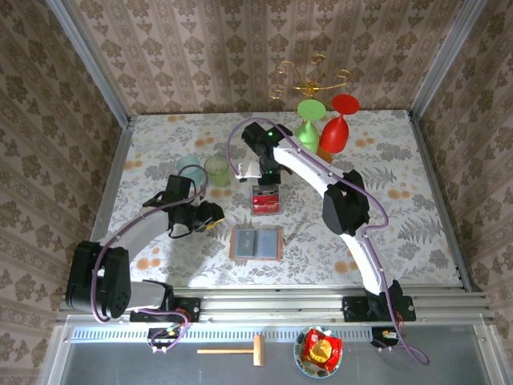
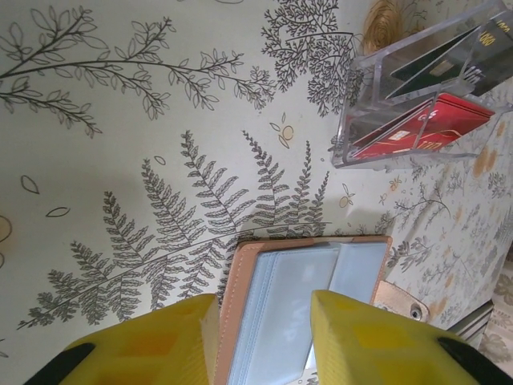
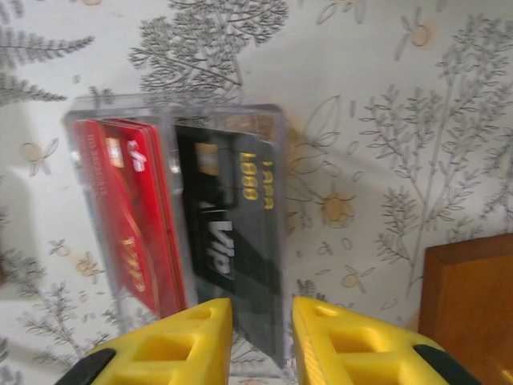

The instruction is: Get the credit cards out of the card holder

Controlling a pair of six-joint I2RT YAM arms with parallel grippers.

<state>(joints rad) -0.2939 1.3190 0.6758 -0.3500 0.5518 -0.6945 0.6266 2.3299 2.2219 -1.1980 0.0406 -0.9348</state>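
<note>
The card holder (image 1: pixel 256 243) lies open and flat near the table's front, brown-edged with a blue-grey lining (image 2: pixel 304 281). The credit cards (image 1: pixel 265 200) stand in a clear plastic box behind it: red cards (image 3: pixel 128 216) in one compartment, a black card (image 3: pixel 228 216) in the other. My right gripper (image 3: pixel 262 309) hovers over the box, its jaws slightly apart with the black card's edge below the gap, gripping nothing. To the left of the holder is my left gripper (image 2: pixel 263 309), open. Both fingers sit beside the holder's edge.
A green goblet (image 1: pixel 309 124) and a red goblet (image 1: pixel 341 127) hang upside down above a wooden board (image 3: pixel 473 305) at the back. Two pale cups (image 1: pixel 216 170) sit left of the box. A gold goblet rack (image 1: pixel 313 80) is at the far edge.
</note>
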